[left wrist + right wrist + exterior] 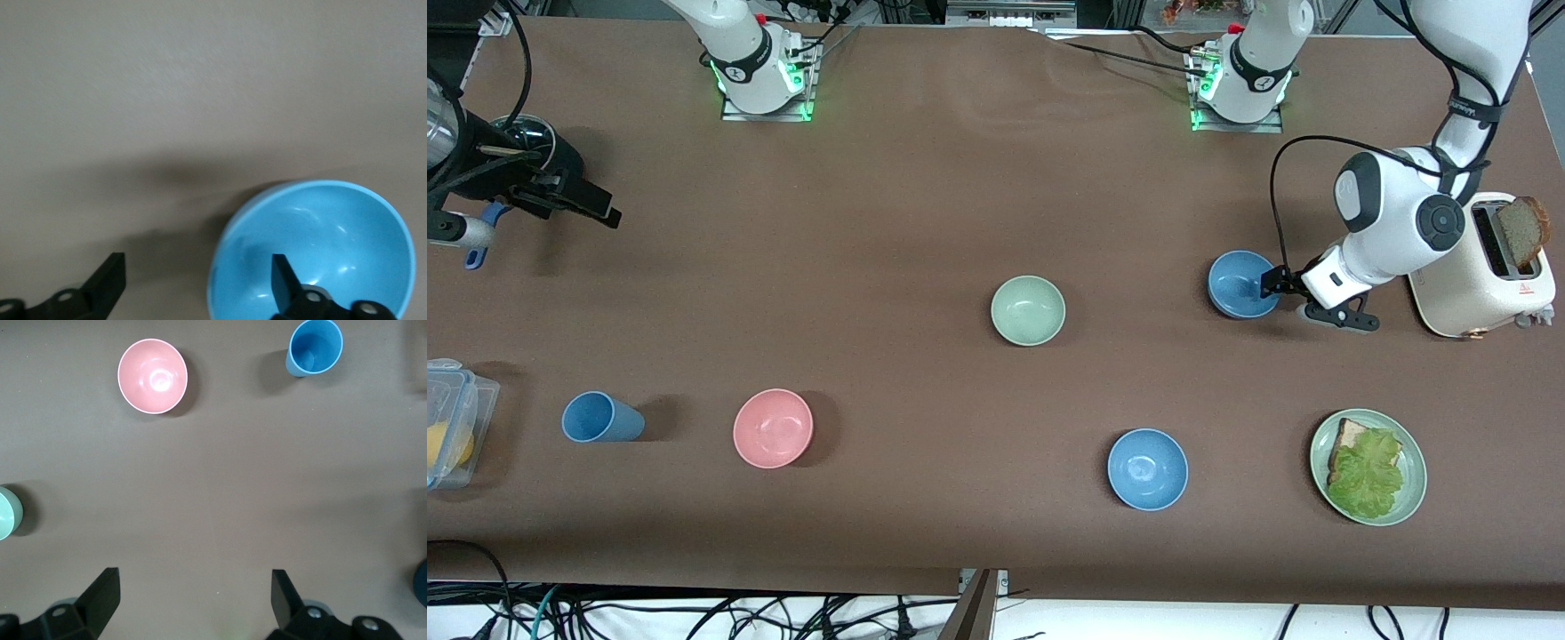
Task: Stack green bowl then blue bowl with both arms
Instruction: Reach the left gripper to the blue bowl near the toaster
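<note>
Left gripper (200,283): jaws apart, one finger inside the blue bowl (1241,284), the other outside its rim; the front and left wrist views show this straddle.
Right gripper (193,600): jaws apart, high over the table's right-arm end, waiting.
Second blue bowl (1147,468): nearest the front camera.
Green bowl (1028,309): mid-table, apart from both grippers.
Pink bowl (773,428), blue cup (600,418): under the right wrist view.
Toaster (1480,271): beside the left arm.

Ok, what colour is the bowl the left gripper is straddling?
Medium blue. The blue bowl shows best in the left wrist view, with the open left gripper over its rim.
</note>
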You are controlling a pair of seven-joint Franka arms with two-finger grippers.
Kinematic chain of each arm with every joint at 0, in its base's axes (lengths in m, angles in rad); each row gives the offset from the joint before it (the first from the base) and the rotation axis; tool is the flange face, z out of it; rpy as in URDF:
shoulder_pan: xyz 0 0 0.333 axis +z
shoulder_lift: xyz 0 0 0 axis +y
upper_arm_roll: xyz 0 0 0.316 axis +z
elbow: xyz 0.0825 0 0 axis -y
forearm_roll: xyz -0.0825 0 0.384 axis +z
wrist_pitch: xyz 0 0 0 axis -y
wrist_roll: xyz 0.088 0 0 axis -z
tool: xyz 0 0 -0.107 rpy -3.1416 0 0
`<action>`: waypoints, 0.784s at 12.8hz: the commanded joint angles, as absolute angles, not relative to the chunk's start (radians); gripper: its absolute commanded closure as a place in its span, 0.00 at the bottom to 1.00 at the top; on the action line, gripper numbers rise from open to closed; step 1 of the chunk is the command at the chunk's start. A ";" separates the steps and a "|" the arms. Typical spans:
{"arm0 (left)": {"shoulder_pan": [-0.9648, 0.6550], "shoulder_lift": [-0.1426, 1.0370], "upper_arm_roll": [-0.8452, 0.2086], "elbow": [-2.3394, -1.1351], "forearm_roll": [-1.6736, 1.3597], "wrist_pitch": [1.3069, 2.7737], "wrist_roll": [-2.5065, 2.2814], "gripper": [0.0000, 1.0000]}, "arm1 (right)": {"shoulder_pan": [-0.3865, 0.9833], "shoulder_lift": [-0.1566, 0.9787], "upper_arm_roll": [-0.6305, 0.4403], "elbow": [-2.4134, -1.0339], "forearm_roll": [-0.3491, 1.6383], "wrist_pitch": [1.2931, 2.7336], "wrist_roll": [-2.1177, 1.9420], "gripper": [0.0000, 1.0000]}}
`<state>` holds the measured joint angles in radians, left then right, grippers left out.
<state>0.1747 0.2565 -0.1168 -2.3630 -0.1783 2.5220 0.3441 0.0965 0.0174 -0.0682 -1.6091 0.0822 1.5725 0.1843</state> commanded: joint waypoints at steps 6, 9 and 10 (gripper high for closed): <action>0.184 0.235 -0.118 -2.388 -0.256 2.507 0.403 1.00 | 0.100 0.040 -0.061 -1.606 0.072 1.546 0.189 0.00; 0.184 0.218 -0.118 -2.349 -0.288 2.436 0.402 1.00 | 0.100 0.046 -0.057 -1.612 0.074 1.539 0.181 0.00; 0.178 0.218 -0.120 -2.304 -0.322 2.383 0.402 1.00 | 0.100 0.046 -0.057 -1.615 0.075 1.536 0.181 0.00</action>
